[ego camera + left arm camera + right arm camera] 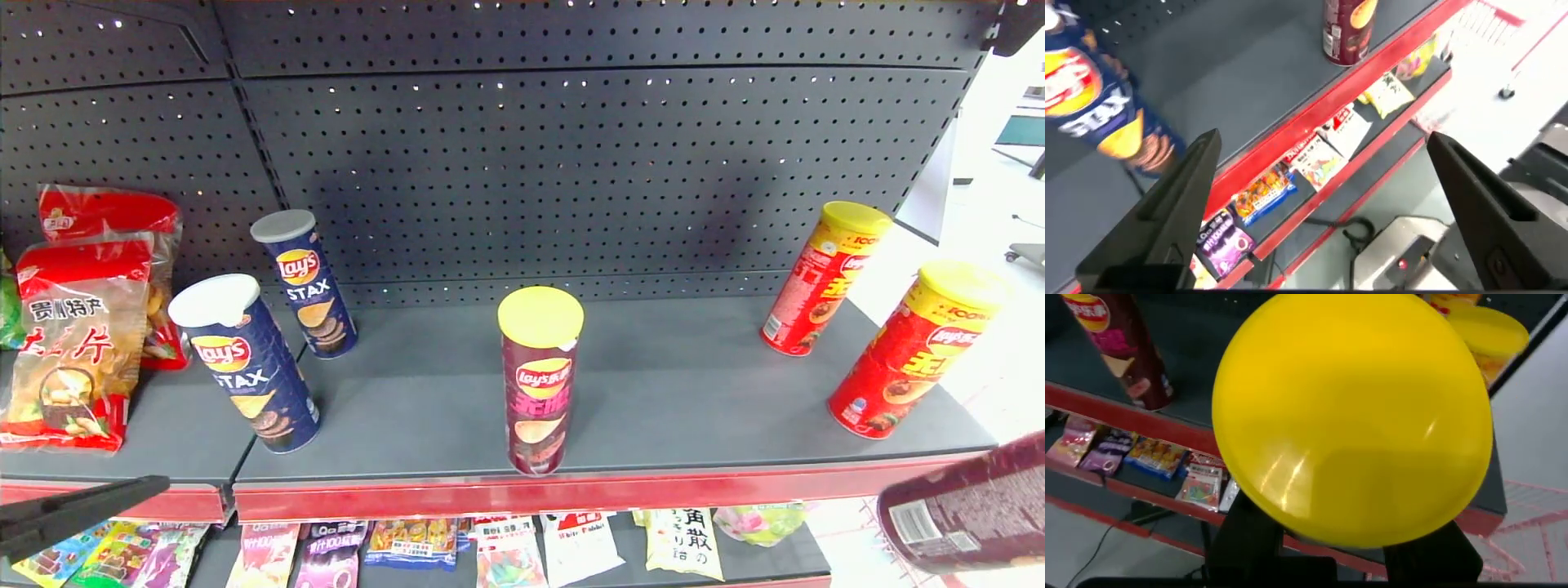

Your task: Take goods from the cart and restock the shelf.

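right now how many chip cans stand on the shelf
5: left, front blue can and rear blue can; centre, maroon can; right, rear red can and front red can. Right gripper holds a sixth can.

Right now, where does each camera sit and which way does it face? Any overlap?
Left wrist: on the left arm's wrist, looking through the open left gripper at the shelf front edge, with snack packs below.
Right wrist: on the right arm's wrist, looking past the right gripper and the held can, yellow lid first, toward the shelf.
Head: on the head, facing forward and down at the shelf; left gripper lower left, held can lower right.
Shared: all three show the standing maroon can.
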Controlling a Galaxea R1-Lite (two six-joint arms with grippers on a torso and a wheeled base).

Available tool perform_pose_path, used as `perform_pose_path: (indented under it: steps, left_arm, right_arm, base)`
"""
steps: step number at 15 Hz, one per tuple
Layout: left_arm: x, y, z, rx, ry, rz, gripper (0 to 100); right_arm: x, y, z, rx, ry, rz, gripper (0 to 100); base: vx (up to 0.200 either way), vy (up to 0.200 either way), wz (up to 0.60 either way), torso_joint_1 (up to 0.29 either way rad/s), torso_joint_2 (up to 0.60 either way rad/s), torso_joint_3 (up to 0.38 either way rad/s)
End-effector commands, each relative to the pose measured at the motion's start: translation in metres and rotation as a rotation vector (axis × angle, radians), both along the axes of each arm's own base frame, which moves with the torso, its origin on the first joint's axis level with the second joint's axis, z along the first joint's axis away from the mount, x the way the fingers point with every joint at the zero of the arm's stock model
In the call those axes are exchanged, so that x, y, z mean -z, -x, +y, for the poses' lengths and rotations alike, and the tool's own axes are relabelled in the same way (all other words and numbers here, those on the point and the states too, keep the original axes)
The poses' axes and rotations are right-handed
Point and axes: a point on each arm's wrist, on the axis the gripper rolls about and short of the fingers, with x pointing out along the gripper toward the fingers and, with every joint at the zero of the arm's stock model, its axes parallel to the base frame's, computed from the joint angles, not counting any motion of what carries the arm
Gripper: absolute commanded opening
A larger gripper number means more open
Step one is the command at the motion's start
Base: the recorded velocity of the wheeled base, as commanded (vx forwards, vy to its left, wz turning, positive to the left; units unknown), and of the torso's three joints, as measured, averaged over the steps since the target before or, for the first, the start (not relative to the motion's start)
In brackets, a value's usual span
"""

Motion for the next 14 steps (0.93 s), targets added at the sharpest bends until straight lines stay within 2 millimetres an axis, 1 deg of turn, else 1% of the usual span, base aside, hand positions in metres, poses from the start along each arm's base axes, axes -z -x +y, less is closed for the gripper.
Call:
perform_pose_path:
  steps: [1, 2, 4, 5, 6, 7, 8, 9, 10, 11, 14]
  left_arm:
    - [-0.003, 0.026, 0.021, 0.0, 0.074, -0.09, 100]
    - [0.002, 0.033, 0.027, -0.001, 0.07, -0.086, 100]
    - [0.01, 0.045, 0.037, -0.005, 0.064, -0.083, 100]
    - [0.013, 0.049, 0.04, -0.008, 0.064, -0.083, 100]
    - [0.02, 0.057, 0.047, -0.008, 0.059, -0.087, 100]
    - [0.022, 0.06, 0.049, -0.014, 0.06, -0.09, 100]
    - [0.026, 0.065, 0.054, -0.047, 0.055, -0.096, 100]
    - [0.028, 0.068, 0.056, -0.068, 0.053, -0.099, 100]
    - [0.033, 0.072, 0.059, -0.105, 0.059, -0.108, 100]
    - [0.035, 0.074, 0.06, -0.128, 0.059, -0.11, 100]
    - [0.038, 0.077, 0.06, -0.151, 0.056, -0.11, 100]
  right_arm:
    - [-0.024, -0.054, 0.011, -0.144, 0.015, 0.126, 0]
    - [-0.025, -0.069, 0.018, -0.186, 0.025, 0.152, 0]
    - [-0.029, -0.104, 0.027, -0.206, 0.042, 0.163, 0]
    - [-0.031, -0.118, 0.031, -0.214, 0.047, 0.166, 0]
    - [-0.033, -0.147, 0.039, -0.228, 0.049, 0.177, 0]
    - [-0.032, -0.157, 0.042, -0.231, 0.051, 0.189, 0]
    - [-0.032, -0.177, 0.049, -0.246, 0.056, 0.203, 0]
    - [-0.031, -0.188, 0.056, -0.265, 0.061, 0.207, 0]
    - [-0.029, -0.21, 0.065, -0.282, 0.061, 0.184, 0]
    - [-0.029, -0.224, 0.071, -0.29, 0.063, 0.162, 0]
    - [-0.027, -0.246, 0.092, -0.341, 0.074, 0.157, 0]
  base:
    - [0.0, 0.0, 0.0, 0.0, 0.0, 0.0]
    - [0.0, 0.0, 0.0, 0.0, 0.0, 0.0]
    - [0.0, 0.0, 0.0, 0.0, 0.0, 0.0]
    - [0.0, 0.0, 0.0, 0.0, 0.0, 0.0]
    - [0.0, 0.0, 0.0, 0.0, 0.0, 0.0]
    - [0.0, 0.0, 0.0, 0.0, 0.0, 0.0]
    - [0.0, 0.0, 0.0, 0.0, 0.0, 0.0]
    - [0.0, 0.0, 0.0, 0.0, 0.0, 0.0]
    - [0.0, 0.0, 0.0, 0.0, 0.0, 0.0]
    - [0.0, 0.0, 0.0, 0.0, 0.0, 0.0]
    - [0.0, 0.0, 0.0, 0.0, 0.0, 0.0]
